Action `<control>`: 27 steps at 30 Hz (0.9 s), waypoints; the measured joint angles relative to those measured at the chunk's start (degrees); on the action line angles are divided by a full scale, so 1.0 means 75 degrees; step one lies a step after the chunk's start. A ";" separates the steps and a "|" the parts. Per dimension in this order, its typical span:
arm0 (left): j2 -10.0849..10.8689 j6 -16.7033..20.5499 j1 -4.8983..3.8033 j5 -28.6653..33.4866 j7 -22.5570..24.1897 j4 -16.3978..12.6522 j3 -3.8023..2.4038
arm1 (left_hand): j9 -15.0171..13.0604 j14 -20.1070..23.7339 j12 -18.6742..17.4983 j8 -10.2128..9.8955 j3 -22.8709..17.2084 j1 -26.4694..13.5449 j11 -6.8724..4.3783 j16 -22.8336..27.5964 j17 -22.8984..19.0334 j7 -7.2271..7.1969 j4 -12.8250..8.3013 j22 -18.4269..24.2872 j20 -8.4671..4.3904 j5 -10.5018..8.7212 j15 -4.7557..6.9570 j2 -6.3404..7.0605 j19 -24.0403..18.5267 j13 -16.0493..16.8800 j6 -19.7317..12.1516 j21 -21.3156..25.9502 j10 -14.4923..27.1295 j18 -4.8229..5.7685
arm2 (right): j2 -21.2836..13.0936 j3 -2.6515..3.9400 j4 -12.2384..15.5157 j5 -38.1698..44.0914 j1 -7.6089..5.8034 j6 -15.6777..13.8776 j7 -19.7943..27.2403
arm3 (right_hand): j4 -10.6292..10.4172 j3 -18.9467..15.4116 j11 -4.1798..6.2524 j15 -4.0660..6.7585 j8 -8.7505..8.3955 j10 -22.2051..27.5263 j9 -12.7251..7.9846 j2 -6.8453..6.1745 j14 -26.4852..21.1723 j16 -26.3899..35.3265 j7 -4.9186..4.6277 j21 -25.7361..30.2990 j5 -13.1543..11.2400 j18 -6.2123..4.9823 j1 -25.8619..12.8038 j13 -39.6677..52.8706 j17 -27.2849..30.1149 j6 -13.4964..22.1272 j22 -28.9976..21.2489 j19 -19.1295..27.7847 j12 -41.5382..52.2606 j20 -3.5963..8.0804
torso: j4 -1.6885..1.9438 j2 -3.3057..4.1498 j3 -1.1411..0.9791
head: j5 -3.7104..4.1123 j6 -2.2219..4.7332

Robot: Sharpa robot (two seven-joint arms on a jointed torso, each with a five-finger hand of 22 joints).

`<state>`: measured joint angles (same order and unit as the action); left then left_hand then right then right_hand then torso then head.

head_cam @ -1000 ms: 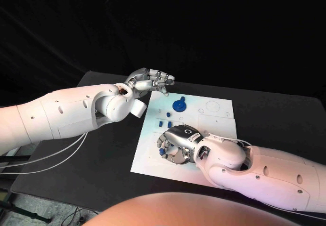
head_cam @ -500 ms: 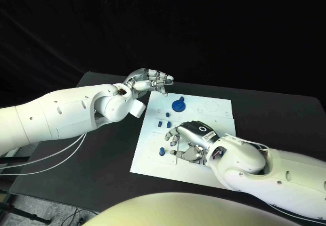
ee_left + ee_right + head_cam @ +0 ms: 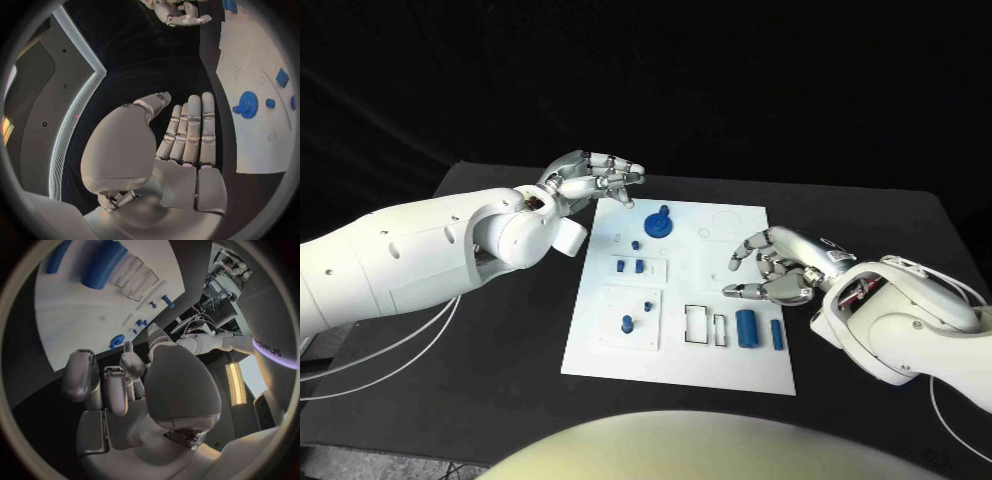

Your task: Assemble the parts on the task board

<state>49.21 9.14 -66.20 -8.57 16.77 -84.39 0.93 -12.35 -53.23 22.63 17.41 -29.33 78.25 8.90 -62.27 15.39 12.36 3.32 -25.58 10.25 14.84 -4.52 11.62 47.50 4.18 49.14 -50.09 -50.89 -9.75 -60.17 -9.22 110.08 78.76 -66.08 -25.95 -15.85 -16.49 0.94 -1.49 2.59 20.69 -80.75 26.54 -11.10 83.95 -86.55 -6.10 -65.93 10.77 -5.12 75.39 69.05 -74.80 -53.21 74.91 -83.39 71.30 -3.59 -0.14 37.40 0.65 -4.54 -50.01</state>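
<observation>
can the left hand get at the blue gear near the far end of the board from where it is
Probably yes: the left hand hovers empty at the task board's far left corner, the blue gear lies close beside it, and nothing stands between them.

Bright overhead light falls on the task board [image 3: 682,300] against darkness; wrist views bend at their rims, perhaps slightly soft.

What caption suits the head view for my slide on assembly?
Both hands, left and right, hover empty beside the white board with blue parts.
</observation>
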 measured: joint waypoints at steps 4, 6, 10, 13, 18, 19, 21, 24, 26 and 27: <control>0.0010 -0.0004 0.0021 0.0000 0.0000 -0.0006 0.0002 | 0.0000 0.0000 0.0000 0.0000 0.0000 0.0000 0.0000 0.0000 0.0000 0.0000 0.0000 0.0000 0.0000 0.0000 0.0000 0.0000 0.0000 0.0000 0.0000 0.0000 0.0000 0.0000 | -0.0429 -0.0038 0.0053 -0.0396 0.0152 0.0048 -0.0242 | -0.0041 -0.0814 -0.0011 0.0000 0.0322 -0.0403 0.0092 0.0238 -0.0001 -0.0152 -0.0004 -0.0276 0.0000 0.0101 0.0017 0.0773 -0.0020 0.0166 0.0000 -0.0032 0.1371 -0.0011 | -0.0039 -0.0018 0.0004 | 0.0289 0.0000; 0.0017 -0.0007 0.0032 0.0000 0.0001 -0.0010 0.0003 | 0.0000 0.0000 0.0000 0.0000 0.0000 0.0000 0.0000 0.0000 0.0000 0.0000 0.0000 0.0000 0.0000 0.0000 0.0000 0.0000 0.0000 0.0000 0.0000 0.0000 0.0000 0.0000 | -0.0538 -0.0046 0.0096 -0.0465 0.0265 0.0048 -0.0371 | -0.0049 -0.1016 -0.0011 -0.0001 0.0398 -0.0403 0.0101 0.0265 -0.0001 -0.0152 -0.0022 -0.0276 0.0000 0.0100 -0.0010 0.0787 -0.0020 0.0211 0.0000 -0.0032 0.1502 -0.0011 | -0.0058 -0.0029 0.0009 | 0.0394 0.0000; 0.0043 -0.0012 0.0064 0.0000 0.0003 -0.0014 0.0004 | 0.0000 0.0000 0.0000 0.0000 0.0000 0.0000 0.0000 0.0000 0.0000 0.0000 0.0000 0.0000 0.0000 0.0000 0.0000 0.0000 0.0000 0.0000 0.0000 0.0000 0.0000 0.0000 | -0.0678 -0.0064 0.0167 -0.0506 0.0465 0.0018 -0.0698 | -0.0066 -0.1201 -0.0011 -0.0001 0.0513 -0.0403 0.0124 0.0281 -0.0001 -0.0152 -0.0023 -0.0277 0.0000 0.0100 -0.0155 0.0787 -0.0020 0.0211 0.0000 -0.0032 0.1571 -0.0011 | -0.0109 -0.0053 0.0005 | 0.0573 0.0000; 0.0049 -0.0016 0.0078 0.0000 0.0003 -0.0017 0.0006 | 0.0000 0.0000 0.0000 0.0000 0.0000 0.0000 0.0000 0.0000 0.0000 0.0000 0.0000 0.0006 0.0000 0.0000 0.0000 0.0000 0.0000 0.0000 0.0000 0.0000 0.0000 0.0000 | -0.0693 -0.0072 0.0202 -0.0501 0.0580 -0.0032 -0.0953 | -0.0067 -0.1263 -0.0011 -0.0001 0.0601 -0.0403 0.0148 0.0326 -0.0001 -0.0152 0.0049 -0.0276 0.0000 0.0100 -0.0254 0.0787 -0.0020 0.0138 -0.0001 -0.0032 0.1603 -0.0012 | -0.0136 -0.0069 -0.0001 | 0.0645 0.0000; 0.0050 -0.0026 0.0088 0.0000 0.0003 -0.0022 0.0006 | 0.0000 0.0000 0.0000 0.0000 0.0000 0.0000 0.0000 0.0000 0.0000 0.0000 0.0000 0.0006 0.0000 0.0000 0.0000 0.0000 0.0000 0.0000 0.0000 0.0000 0.0000 0.0000 | -0.0590 -0.0076 0.0199 -0.0474 0.0741 -0.0114 -0.1273 | -0.0068 -0.1305 0.0016 -0.0001 0.0671 -0.0431 0.0168 0.0375 -0.0001 -0.0182 0.0104 -0.0331 0.0000 0.0100 -0.0384 0.0787 -0.0019 0.0024 0.0001 -0.0031 0.1630 -0.0012 | -0.0155 -0.0083 -0.0004 | 0.0718 0.0000; 0.0051 -0.0028 0.0090 0.0000 0.0003 -0.0023 0.0006 | 0.0000 0.0000 0.0000 0.0000 0.0000 0.0000 0.0000 0.0000 0.0001 0.0000 0.0000 0.0006 0.0000 0.0000 0.0000 0.0000 0.0000 0.0000 0.0000 0.0000 0.0000 0.0000 | -0.0559 -0.0077 0.0193 -0.0470 0.0769 -0.0127 -0.1320 | -0.0068 -0.1305 0.0016 -0.0001 0.0676 -0.0431 0.0169 0.0395 -0.0001 -0.0182 0.0106 -0.0331 0.0018 0.0099 -0.0410 0.0787 -0.0019 0.0021 0.0005 -0.0046 0.1630 0.0003 | -0.0155 -0.0083 -0.0004 | 0.0726 0.0000; 0.0054 -0.0031 0.0093 0.0000 0.0003 -0.0025 0.0006 | 0.0000 0.0000 0.0000 0.0000 0.0000 0.0000 0.0000 0.0000 0.0001 0.0000 0.0000 0.0006 0.0000 0.0000 0.0000 0.0000 0.0000 0.0000 0.0000 0.0000 0.0000 0.0000 | -0.0508 -0.0079 0.0186 -0.0463 0.0817 -0.0149 -0.1392 | -0.0068 -0.1305 0.0016 -0.0001 0.0702 -0.0431 0.0168 0.0372 -0.0001 -0.0182 0.0106 -0.0331 0.0029 0.0099 -0.0447 0.0787 -0.0019 0.0021 0.0006 -0.0058 0.1630 0.0015 | -0.0154 -0.0083 -0.0009 | 0.0734 0.0000; 0.0066 -0.0036 0.0096 0.0000 0.0003 -0.0029 0.0006 | 0.0000 0.0000 0.0000 0.0000 0.0000 0.0000 0.0000 0.0000 0.0001 0.0000 0.0000 0.0006 0.0000 0.0000 0.0000 0.0000 0.0000 0.0000 0.0000 0.0000 0.0000 0.0000 | -0.0427 -0.0082 0.0163 -0.0452 0.0894 -0.0180 -0.1510 | -0.0068 -0.1305 0.0016 -0.0001 0.0702 -0.0431 0.0168 0.0405 -0.0002 -0.0182 0.0133 -0.0331 0.0029 0.0099 -0.0494 0.0786 -0.0018 -0.0006 0.0006 -0.0058 0.1629 0.0015 | -0.0152 -0.0081 -0.0010 | 0.0739 0.0000; 0.0075 -0.0039 0.0097 0.0000 0.0003 -0.0034 0.0006 | 0.0000 0.0000 0.0000 0.0000 0.0000 0.0000 0.0000 0.0000 0.0001 0.0000 0.0000 0.0005 0.0000 0.0000 0.0000 0.0000 0.0000 0.0000 0.0000 0.0000 0.0000 0.0000 | -0.0376 -0.0083 0.0130 -0.0446 0.0931 -0.0184 -0.1586 | -0.0066 -0.1321 0.0026 -0.0002 0.0702 -0.0430 0.0169 0.0369 -0.0002 -0.0182 0.0133 -0.0331 0.0029 0.0099 -0.0572 0.0786 -0.0018 -0.0034 0.0006 -0.0058 0.1629 0.0015 | -0.0148 -0.0079 -0.0007 | 0.0742 0.0000; 0.0079 -0.0040 0.0097 0.0000 0.0003 -0.0035 0.0006 | 0.0000 0.0000 0.0000 0.0000 0.0000 0.0000 0.0000 0.0000 0.0001 0.0000 0.0000 0.0005 0.0000 0.0000 0.0000 0.0000 0.0000 0.0000 0.0000 0.0000 0.0000 0.0000 | -0.0357 -0.0084 0.0111 -0.0444 0.0943 -0.0184 -0.1615 | -0.0069 -0.1347 0.0065 -0.0002 0.0733 -0.0438 0.0174 0.0378 -0.0002 -0.0182 0.0145 -0.0331 0.0029 0.0099 -0.0662 0.0786 -0.0018 -0.0071 0.0005 -0.0058 0.1629 0.0015 | -0.0147 -0.0079 -0.0005 | 0.0744 0.0000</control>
<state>49.81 8.84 -65.47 -8.57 16.80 -84.65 0.97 -12.35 -53.23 22.62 17.41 -29.33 78.25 8.90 -62.27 15.39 12.36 3.32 -25.54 10.25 14.84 -4.52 11.63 47.50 4.18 49.14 -50.09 -50.89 -9.75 -62.84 -9.85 110.91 75.43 -59.01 -27.33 -27.97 -17.01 -9.16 -1.00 2.58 26.18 -84.03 27.84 -8.26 83.93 -87.92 -5.01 -68.41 10.99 -4.38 70.43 74.95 -74.94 -53.74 74.95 -83.82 83.52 -3.48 -1.24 36.80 0.62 1.04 -50.01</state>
